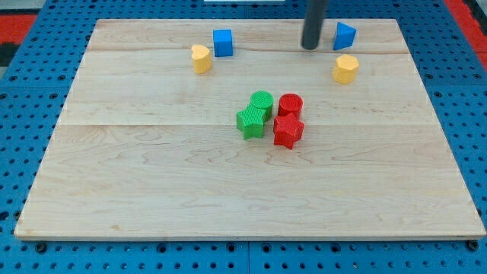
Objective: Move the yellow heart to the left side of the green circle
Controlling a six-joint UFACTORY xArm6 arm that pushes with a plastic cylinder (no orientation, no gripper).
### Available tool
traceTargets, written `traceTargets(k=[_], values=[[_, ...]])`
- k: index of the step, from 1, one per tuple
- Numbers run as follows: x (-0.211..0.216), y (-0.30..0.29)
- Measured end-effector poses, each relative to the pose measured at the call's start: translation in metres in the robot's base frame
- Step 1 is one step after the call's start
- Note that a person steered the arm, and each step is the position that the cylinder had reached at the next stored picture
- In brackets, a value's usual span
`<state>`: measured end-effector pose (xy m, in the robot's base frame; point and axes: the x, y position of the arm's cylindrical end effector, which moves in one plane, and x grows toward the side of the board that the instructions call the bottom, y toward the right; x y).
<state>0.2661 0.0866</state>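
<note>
The yellow heart (pixel 201 58) lies near the view's top left, just left of a blue cube (pixel 222 43). The green circle (pixel 261 102) sits in the middle of the board, touching a green star (pixel 250 122) below it. My tip (pixel 310 47) is near the view's top, right of centre, far right of the yellow heart and just left of a blue triangular block (pixel 344 35). It touches no block.
A red circle (pixel 290 104) and a red star (pixel 288 130) stand right beside the green pair. A yellow hexagon (pixel 345 68) lies at the top right. The wooden board (pixel 152 190) rests on a blue pegboard.
</note>
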Motion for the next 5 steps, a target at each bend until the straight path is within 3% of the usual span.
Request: traceTargets(k=[1, 3, 4, 5], values=[[0.053, -0.059], [0.067, -0.250], [0.009, -0.259], [0.010, -0.163]])
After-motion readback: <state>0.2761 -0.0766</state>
